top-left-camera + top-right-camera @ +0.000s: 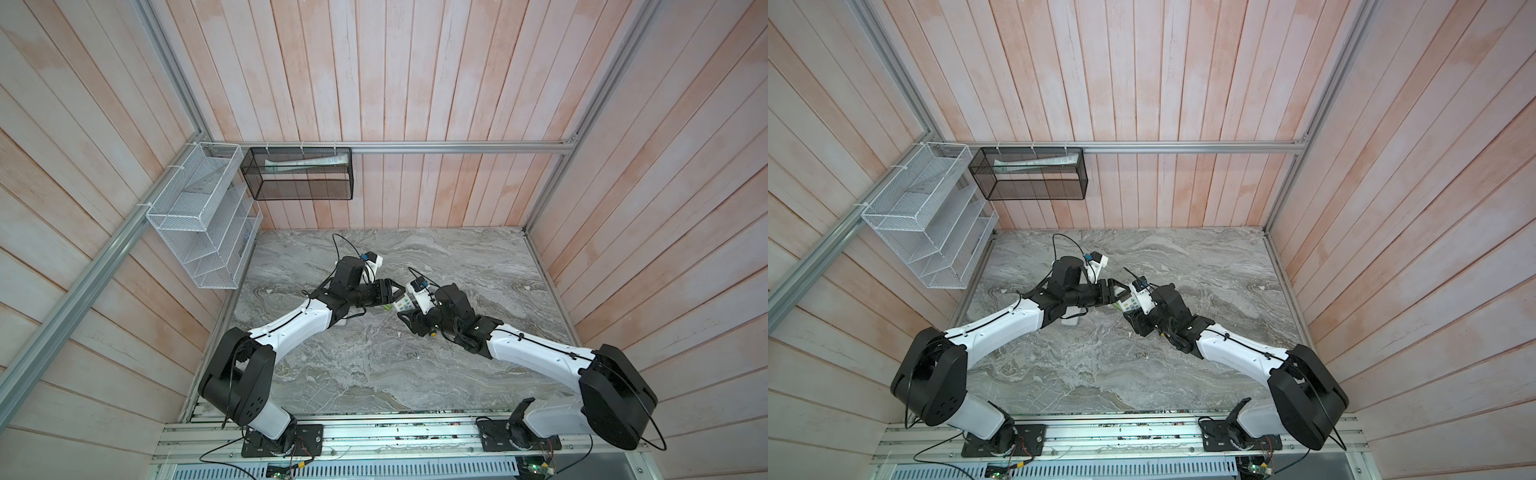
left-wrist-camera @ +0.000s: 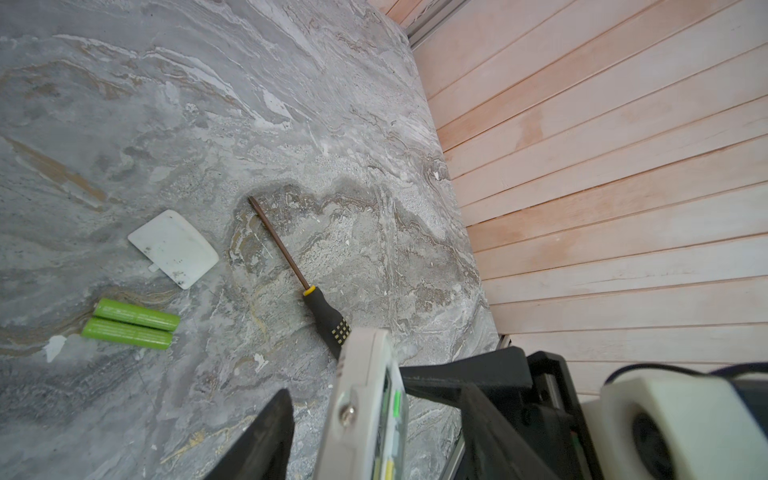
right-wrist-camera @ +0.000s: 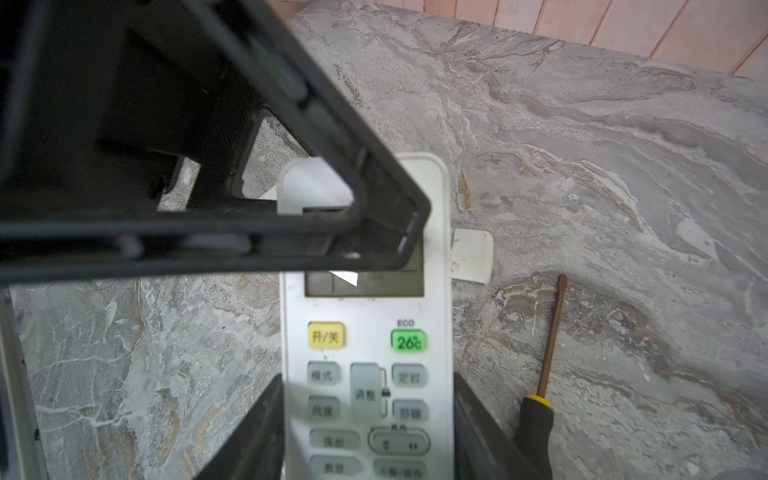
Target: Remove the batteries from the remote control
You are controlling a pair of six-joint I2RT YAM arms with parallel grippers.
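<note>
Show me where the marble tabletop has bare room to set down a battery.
Free: the wide front stretch of grey marble tabletop along the aluminium mounting rail, and its back right corner. Crowded: the centre, where the white remote control, two lime green batteries, white battery cover and black-and-yellow-handled screwdriver cluster.

- Noted remote point(image 3: 365, 374) raised over mid-table point(image 1: 374, 374).
- Found pair of batteries point(image 2: 126, 333) flat on table, side by side, touching.
- Found battery cover point(image 2: 174, 249) just beside them, apart.
- Found screwdriver point(image 2: 326, 318) on table, cover between it and batteries.
- Noted wire rack point(image 1: 199, 216) on left wall, mesh basket point(image 1: 299, 178) on back wall.
</note>
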